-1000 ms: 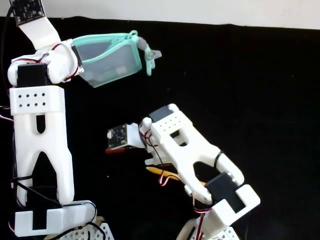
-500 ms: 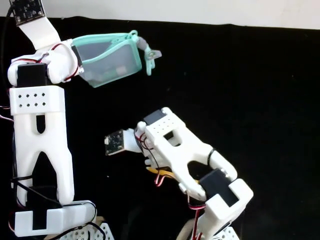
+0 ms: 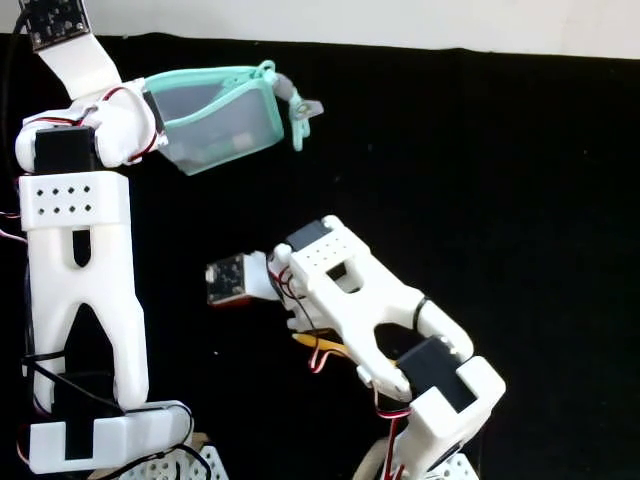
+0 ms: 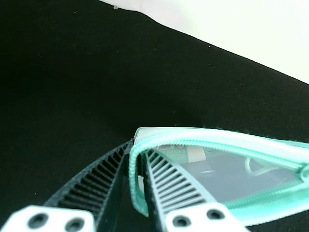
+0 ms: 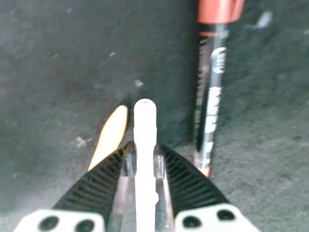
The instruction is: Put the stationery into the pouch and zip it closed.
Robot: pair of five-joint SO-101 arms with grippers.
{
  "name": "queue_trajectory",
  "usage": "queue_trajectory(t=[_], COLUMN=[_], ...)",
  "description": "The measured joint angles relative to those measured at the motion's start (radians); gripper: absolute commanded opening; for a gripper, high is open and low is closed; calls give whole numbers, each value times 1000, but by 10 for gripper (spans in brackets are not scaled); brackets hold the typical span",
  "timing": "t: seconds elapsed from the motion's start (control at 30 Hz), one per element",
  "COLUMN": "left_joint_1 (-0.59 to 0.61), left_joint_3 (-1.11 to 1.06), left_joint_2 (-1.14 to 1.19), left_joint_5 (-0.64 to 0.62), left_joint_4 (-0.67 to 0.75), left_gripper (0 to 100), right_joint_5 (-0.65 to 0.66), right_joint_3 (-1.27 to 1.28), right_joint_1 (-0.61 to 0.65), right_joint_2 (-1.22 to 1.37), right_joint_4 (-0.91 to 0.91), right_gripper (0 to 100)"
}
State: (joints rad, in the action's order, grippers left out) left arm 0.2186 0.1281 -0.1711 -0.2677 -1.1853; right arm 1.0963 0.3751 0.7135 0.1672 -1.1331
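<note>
Left gripper [image 4: 136, 151] pinches the pouch [image 4: 227, 166] by its end; right gripper [image 5: 144, 148] clamps a white pen [image 5: 145, 118]. Beside it — one each side — lie a pencil [image 5: 110, 136] and a marker [image 5: 211, 96].

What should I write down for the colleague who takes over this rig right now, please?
Left end effector: shut on the pouch at its edge, mouth open.
Right end effector: shut on a white pen, low over the table.
Yellow pencil and red marker lie on the table beside it.
Done: pouch held open, pen gripped.
Left to do: pen, pencil and marker into the pouch, then zip it closed.
</note>
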Motion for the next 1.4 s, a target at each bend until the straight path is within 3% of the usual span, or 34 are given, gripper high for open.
queue_trajectory(t=[0.2, 0.63, 1.0, 1.2, 1.4], left_joint_1=[0, 0, 0, 0, 0], left_joint_3=[0, 0, 0, 0, 0], left_joint_2=[0, 0, 0, 0, 0], left_joint_5=[0, 0, 0, 0, 0], left_joint_4=[0, 0, 0, 0, 0], left_gripper=[7, 7, 7, 7, 7], right_joint_5=[-37, -301, -479, -505, -505], right_joint_3=[-2, -34, -184, -275, -104], right_joint_1=[-2, -138, -146, -146, -77], right_joint_2=[14, -175, -301, -305, -307], right_joint_4=[11, 35, 38, 38, 38], right_gripper=[9, 9, 9, 10, 13])
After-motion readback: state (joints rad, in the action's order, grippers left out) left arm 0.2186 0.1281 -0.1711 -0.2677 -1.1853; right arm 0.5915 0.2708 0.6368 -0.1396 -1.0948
